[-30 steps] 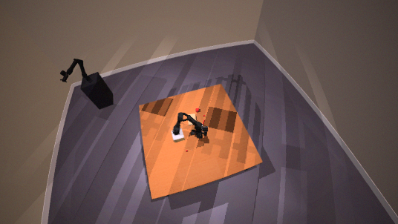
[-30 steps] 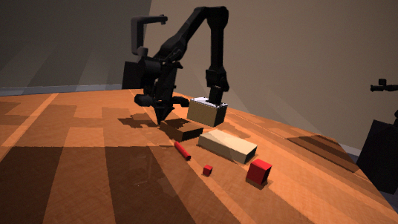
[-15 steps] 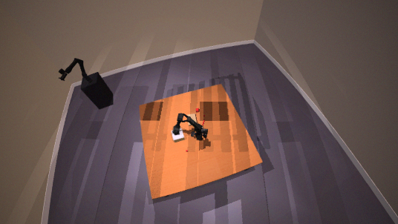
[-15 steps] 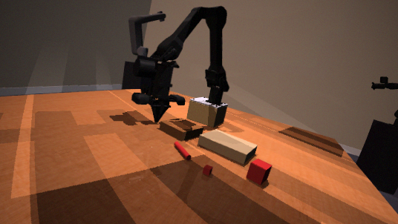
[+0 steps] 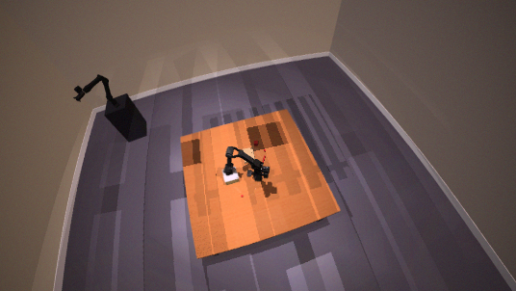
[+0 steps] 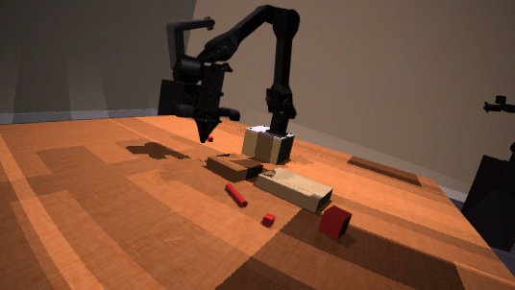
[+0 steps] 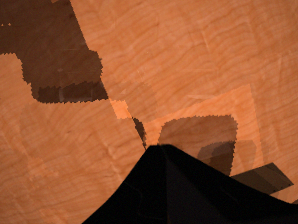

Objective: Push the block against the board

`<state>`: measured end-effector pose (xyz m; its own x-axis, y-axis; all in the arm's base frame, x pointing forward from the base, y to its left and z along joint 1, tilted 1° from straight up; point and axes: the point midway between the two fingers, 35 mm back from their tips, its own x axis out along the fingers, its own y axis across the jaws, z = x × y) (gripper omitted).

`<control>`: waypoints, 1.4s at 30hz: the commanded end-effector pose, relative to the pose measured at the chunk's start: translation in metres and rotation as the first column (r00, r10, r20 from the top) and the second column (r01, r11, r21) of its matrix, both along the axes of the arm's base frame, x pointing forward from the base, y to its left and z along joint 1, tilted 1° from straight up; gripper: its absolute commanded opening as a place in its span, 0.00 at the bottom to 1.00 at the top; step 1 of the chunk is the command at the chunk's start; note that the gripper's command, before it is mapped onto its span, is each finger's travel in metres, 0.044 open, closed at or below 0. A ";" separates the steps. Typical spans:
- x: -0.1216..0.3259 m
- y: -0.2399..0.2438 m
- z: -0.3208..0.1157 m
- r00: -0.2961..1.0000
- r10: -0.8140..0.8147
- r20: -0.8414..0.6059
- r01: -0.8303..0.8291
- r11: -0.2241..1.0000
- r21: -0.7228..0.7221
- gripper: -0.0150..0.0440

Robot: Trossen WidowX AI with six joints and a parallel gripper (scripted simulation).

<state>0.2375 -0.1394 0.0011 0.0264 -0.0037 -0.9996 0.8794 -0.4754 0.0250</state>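
Note:
The brown square block point(image 6: 225, 168) lies flat in the exterior view, its far right corner close to the near left end of the pale board point(image 6: 294, 188) point(image 5: 248, 153). I cannot tell whether they touch or whether any edges are even. My gripper point(image 6: 203, 139) point(image 7: 158, 156) is shut and empty. Its tips are raised above the table, to the left of the block in the exterior view and apart from it. In the top view the arm hides most of the block. A dark slab-like shape is partly cut off by my finger at the lower right of the wrist view; I cannot tell what it is.
A red rod point(image 6: 236, 195), a small red cube point(image 6: 268, 220) and a larger red cube point(image 6: 335, 222) point(image 5: 256, 143) lie in front of the board. A small red piece point(image 6: 210, 139) point(image 5: 242, 196) lies behind my gripper. My arm's base block point(image 5: 230, 177) point(image 6: 259, 146) stands behind the block.

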 end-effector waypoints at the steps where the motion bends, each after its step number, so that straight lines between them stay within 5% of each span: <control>1: 0.000 0.001 0.014 1.000 0.005 0.004 -0.005 1.000 0.003 0.25; 12: 0.018 0.026 0.013 1.000 0.010 0.006 -0.010 1.000 0.006 0.25; 20: 0.020 0.025 -0.040 0.977 0.213 0.005 -0.213 0.977 0.000 0.25; 42: 0.026 0.039 -0.041 0.976 0.217 0.006 -0.217 0.976 0.000 0.25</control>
<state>0.2615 -0.1049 -0.0395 0.0294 0.0000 -0.9996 0.9630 -0.2678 0.0283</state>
